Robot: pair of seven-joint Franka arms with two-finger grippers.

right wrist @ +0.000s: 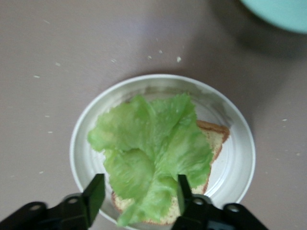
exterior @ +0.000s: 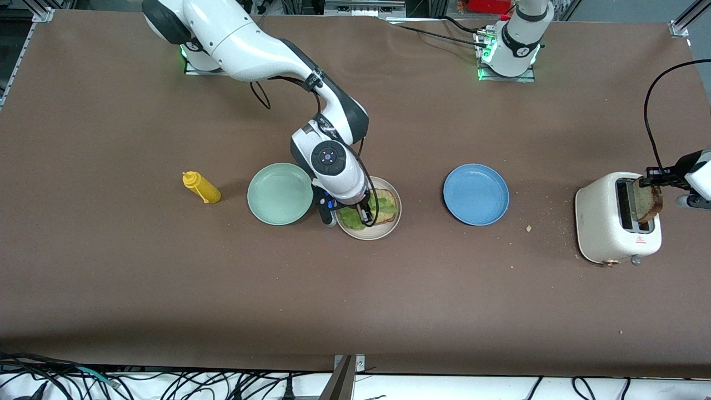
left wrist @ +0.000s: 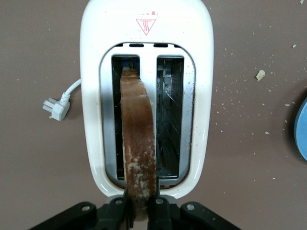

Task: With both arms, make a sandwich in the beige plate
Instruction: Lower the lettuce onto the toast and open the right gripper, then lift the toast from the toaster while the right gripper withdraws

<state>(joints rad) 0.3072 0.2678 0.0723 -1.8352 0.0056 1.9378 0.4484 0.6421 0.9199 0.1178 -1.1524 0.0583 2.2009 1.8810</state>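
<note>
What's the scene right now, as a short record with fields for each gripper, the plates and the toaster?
left gripper: shut on toast, the slice partly in one toaster slot
right gripper: open, over the beige plate, fingers either side of the lettuce edge
beige plate: holds one bread slice with lettuce on top; no second slice yet
toaster: at the left arm's end of the table, second slot empty
green plate: beside beige plate, nothing on it
blue plate: between beige plate and toaster, nothing on it
mustard bottle: lying toward the right arm's end

Right gripper (right wrist: 136, 199) hangs low, fingers (right wrist: 94, 191) spread (left gripper (left wrist: 139, 211) pinched tight).
</note>
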